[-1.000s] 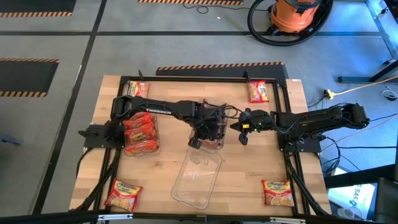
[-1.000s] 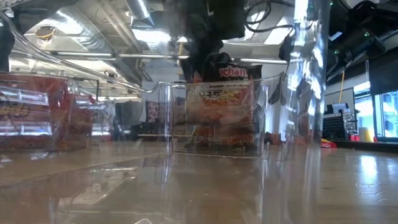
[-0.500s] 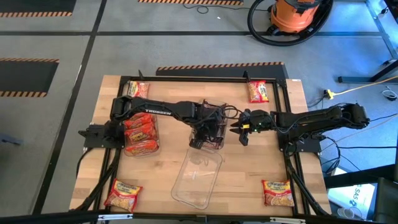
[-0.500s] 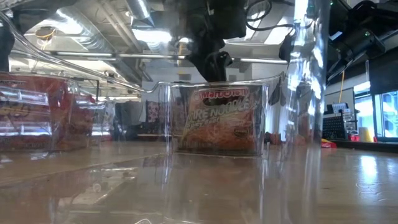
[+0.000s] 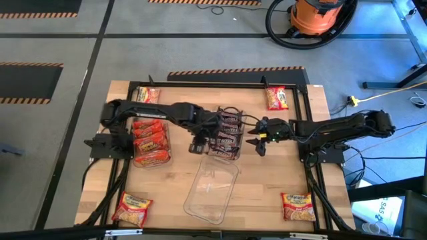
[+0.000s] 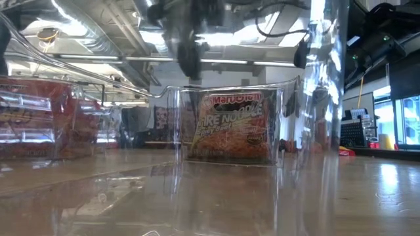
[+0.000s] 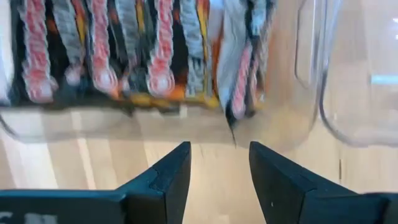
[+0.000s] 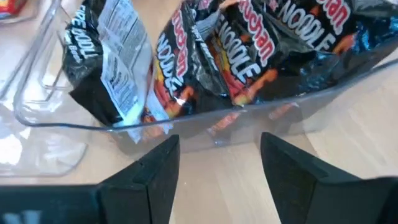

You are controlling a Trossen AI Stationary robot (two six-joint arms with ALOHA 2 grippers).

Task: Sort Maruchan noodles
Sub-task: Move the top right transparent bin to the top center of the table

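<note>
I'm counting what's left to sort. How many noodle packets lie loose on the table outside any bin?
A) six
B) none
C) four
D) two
C: in the high view single packets lie at the four corners; the rest sit in the clear bins.

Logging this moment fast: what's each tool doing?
Left tool: open, holding nothing.
Right tool: open, holding nothing.
</note>
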